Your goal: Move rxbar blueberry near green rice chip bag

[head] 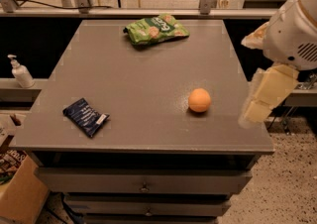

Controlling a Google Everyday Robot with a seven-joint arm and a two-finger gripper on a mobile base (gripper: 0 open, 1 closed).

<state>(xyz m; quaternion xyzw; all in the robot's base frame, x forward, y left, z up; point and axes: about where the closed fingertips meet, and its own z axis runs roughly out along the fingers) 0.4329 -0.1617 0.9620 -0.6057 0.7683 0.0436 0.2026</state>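
Note:
The rxbar blueberry (85, 117) is a flat dark navy wrapper with a white label patch, lying at the front left of the grey table (133, 74). The green rice chip bag (155, 28) lies crinkled at the table's far edge, near the middle. My gripper (258, 100) hangs on the cream-white arm at the right edge of the view, over the table's right side. It is far from both the bar and the bag and holds nothing that I can see.
An orange ball (199, 100) sits on the table's right half, just left of the gripper. A white pump bottle (20, 72) stands on a ledge to the left. Drawers (143, 186) are under the table, and a cardboard box (17, 193) sits at bottom left.

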